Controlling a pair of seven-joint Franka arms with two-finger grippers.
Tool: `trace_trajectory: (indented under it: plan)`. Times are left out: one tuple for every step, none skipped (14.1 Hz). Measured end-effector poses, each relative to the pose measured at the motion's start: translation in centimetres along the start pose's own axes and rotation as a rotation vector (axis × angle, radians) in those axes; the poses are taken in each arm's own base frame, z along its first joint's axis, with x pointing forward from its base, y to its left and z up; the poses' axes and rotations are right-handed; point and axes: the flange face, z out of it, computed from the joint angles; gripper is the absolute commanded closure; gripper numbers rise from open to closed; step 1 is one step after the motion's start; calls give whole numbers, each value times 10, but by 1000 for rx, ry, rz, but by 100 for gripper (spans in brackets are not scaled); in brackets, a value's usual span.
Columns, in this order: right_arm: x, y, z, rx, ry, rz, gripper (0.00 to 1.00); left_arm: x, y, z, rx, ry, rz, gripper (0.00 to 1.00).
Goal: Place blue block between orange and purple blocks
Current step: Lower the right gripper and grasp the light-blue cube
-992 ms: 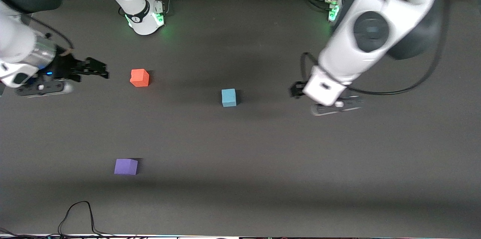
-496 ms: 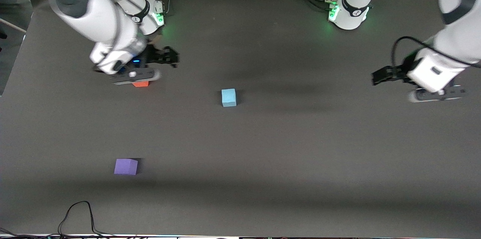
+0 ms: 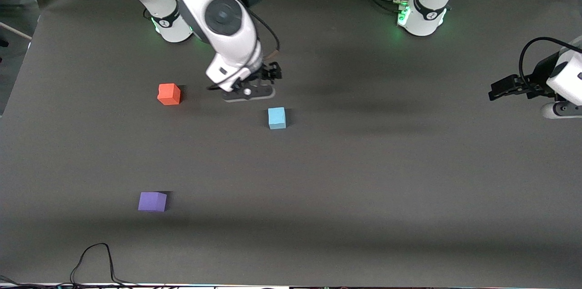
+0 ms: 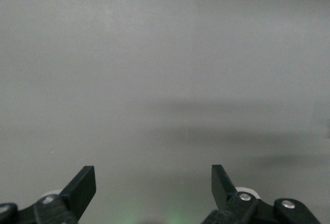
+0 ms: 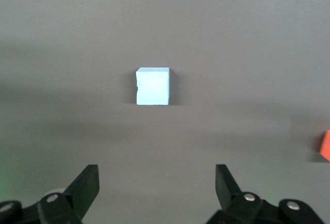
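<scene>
Dark grey surface [image 3: 363, 180] carries three cubes, well apart. The blue block [image 3: 277, 118] sits mid-surface, untouched; the orange block [image 3: 168, 94] lies toward the right arm's end, the purple block [image 3: 152, 201] nearer the camera. The right tool [image 3: 266, 75] is still moving in toward the blue block, jaws spread, empty. The left tool [image 3: 502, 87] waits open. Grasping and placing remain.

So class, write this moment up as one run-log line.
right gripper: open, high above table, moving toward blue block | left gripper: open, waiting at its table end | orange block, purple block: apart, untouched
</scene>
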Motion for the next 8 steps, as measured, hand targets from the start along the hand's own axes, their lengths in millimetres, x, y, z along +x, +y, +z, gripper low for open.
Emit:
trace_trajectory:
  plan:
    - [2,-10,16,-7,3,1,0,-1,1,-3,1,7,2,0]
    - [3,-19,30,-13,6,2,0,-2,2,-7,1,15,4,0]
    - [4,-27,43,-18,10,3,0,-2,3,-11,1,24,6,0]
    - [3,-35,55,-22,13,2,0,-2,6,-16,1,30,11,0]
    - [4,-40,68,-29,14,2,0,-2,9,-20,1,29,17,0]
    - [7,-42,80,-43,17,0,0,-2,13,-26,2,20,25,0]
    - [11,-41,92,-64,27,-4,0,-1,16,-30,3,18,29,0]
    - [16,-39,103,-87,36,-8,0,1,17,-32,4,18,31,0]
